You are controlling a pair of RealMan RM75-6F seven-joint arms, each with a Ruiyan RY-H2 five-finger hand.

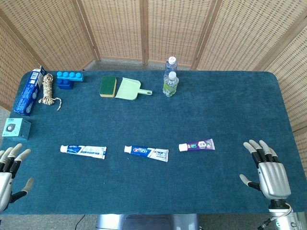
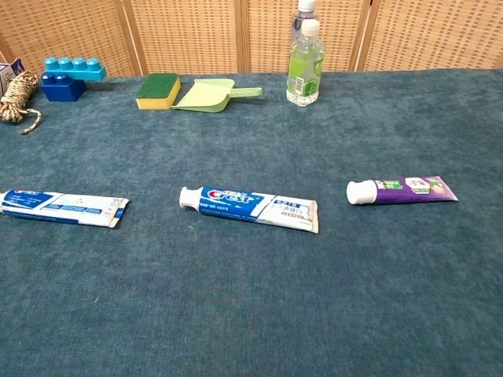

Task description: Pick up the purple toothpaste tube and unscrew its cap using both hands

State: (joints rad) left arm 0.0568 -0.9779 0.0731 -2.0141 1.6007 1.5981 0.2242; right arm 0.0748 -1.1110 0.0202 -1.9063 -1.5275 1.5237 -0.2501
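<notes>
Purple toothpaste tube beside "Crest" tube; both hands' fingers apart, empty.

Teal-clothed table; three toothpaste tubes

Open cloth around purple toothpaste tube, blue Crest tube to its left, bottles well behind.

head view: high above the near edge, tilted steeply down, takes in the whole surface back to the wicker screen | chest view: low and close, facing forward across the surface | shared: the row of three tubes, sponge, dustpan, bottles
</notes>
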